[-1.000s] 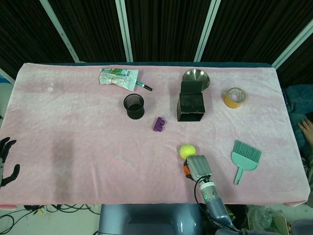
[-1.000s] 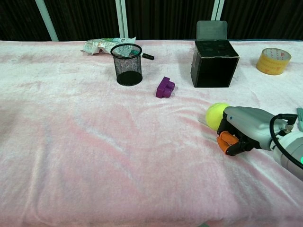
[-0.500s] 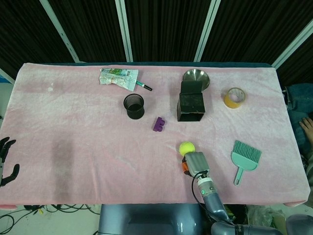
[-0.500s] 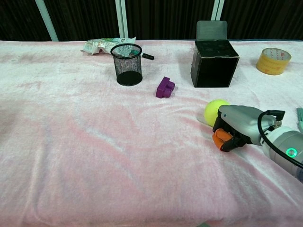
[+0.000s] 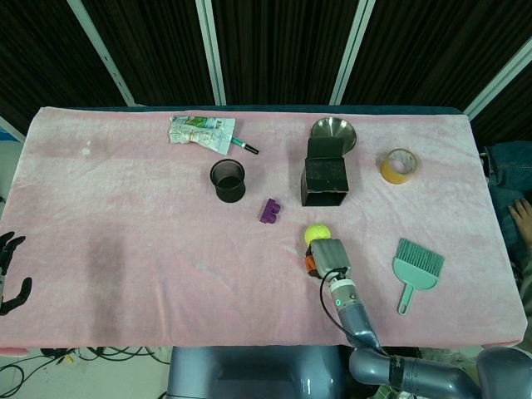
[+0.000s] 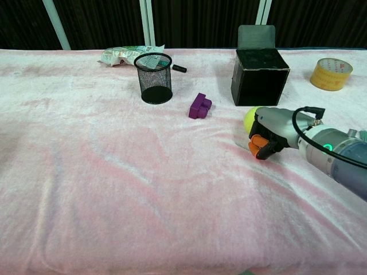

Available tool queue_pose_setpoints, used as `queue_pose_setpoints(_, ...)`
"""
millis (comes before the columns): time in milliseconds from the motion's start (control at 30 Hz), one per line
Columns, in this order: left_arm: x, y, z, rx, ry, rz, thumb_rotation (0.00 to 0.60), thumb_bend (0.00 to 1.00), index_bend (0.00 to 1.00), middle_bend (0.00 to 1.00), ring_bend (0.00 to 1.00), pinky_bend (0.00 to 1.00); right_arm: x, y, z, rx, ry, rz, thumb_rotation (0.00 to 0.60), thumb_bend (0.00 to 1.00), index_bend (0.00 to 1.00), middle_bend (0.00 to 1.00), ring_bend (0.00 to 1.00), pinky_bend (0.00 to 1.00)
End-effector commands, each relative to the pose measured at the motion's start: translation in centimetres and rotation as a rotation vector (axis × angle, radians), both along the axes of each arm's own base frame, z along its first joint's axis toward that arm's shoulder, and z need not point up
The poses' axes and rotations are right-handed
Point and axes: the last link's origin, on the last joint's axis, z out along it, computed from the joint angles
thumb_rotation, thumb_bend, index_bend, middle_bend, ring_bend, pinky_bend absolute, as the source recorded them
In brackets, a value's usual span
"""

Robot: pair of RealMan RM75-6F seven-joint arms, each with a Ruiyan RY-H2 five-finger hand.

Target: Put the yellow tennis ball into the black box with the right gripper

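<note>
Right now the right hand (image 6: 268, 133) sits low on the surface (image 5: 125, 249), its back against the near side of the yellow ball (image 5: 316, 234), fingers (image 6: 257, 145) curled under. It is moving the ball toward the black box. Beyond the ball, the black box (image 5: 324, 180) stands open-topped. At the surface's edge, the left hand (image 5: 10, 274) waits idle, fingers spread.

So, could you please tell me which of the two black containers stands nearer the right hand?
The black box, solid-sided and square, just beyond the right hand; the round mesh cup stands farther left.
</note>
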Motion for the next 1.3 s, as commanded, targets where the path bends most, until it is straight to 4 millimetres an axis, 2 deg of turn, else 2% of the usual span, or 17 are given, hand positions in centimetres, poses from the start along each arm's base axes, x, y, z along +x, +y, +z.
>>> queue_pose_setpoints(33,0.0,0.0,0.0,0.002,-0.001,0.001,0.6,0.43,0.14,0.07,0.03,0.0,0.3,-1.3,-0.1,-0.003,0.001,-0.015,0.6,0.78,1.0,0.94,0.94,1.0)
queue_pose_setpoints(167,0.0,0.1,0.1,0.004,-0.001,0.003,0.6,0.43,0.14,0.07,0.03,0.0,0.3,-2.9,0.0,-0.019,0.003,-0.041,0.6,0.78,1.0,0.94,0.94,1.0)
queue_pose_setpoints(567,-0.1,0.1,0.2,0.011,-0.002,0.006,0.6,0.43,0.14,0.07,0.03,0.0,-0.1,-5.5,-0.6,-0.036,-0.003,-0.084,0.6,0.77,1.0,0.94,0.94,1.0)
queue_pose_setpoints(867,-0.1,0.2,0.2,0.01,0.002,0.01,0.6,0.43,0.14,0.07,0.03,0.0,0.5,-8.1,0.1,-0.118,-0.042,-0.085,0.6,0.77,1.0,0.94,0.94,1.0)
queue_pose_setpoints(1100,-0.1,0.1,0.3,0.017,0.005,0.014,0.6,0.43,0.14,0.07,0.03,0.0,0.0,-10.2,0.3,-0.125,-0.033,-0.114,0.6,0.77,1.0,0.94,0.94,1.0)
queue_pose_setpoints(1300,-0.1,0.2,0.3,0.022,0.006,0.017,0.6,0.43,0.14,0.07,0.03,0.0,-0.1,-10.9,0.2,-0.14,-0.042,-0.113,0.6,0.77,1.0,0.94,0.94,1.0)
